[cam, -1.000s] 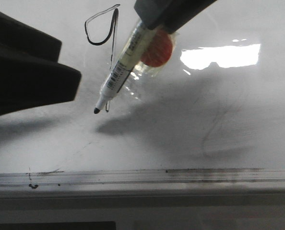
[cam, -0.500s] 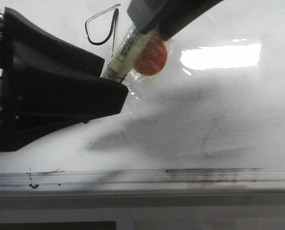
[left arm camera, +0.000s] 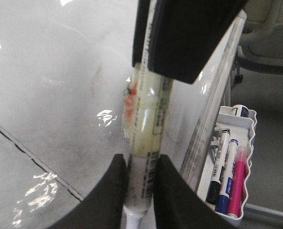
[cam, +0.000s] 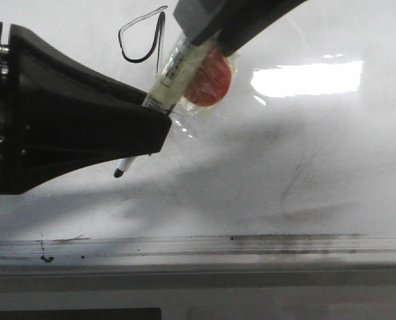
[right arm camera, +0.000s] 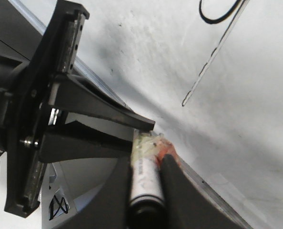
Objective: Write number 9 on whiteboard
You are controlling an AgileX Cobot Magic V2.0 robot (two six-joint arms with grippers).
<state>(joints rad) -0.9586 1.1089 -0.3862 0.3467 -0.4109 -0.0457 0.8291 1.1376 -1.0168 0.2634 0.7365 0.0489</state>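
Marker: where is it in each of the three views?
Front: marker runs diagonally at upper centre, tip poking out below the left gripper.
Left wrist: upright between the fingers.
Right wrist: butt end, between the fingers.
Shared landmark: orange sticker on the barrel.

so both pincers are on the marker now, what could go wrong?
1. Both the left pincer and right pincer grip the marker; if they pull different ways it may twist or slip.
2. Its uncapped tip hangs near the whiteboard; a dip could leave a stray mark by the number 9.
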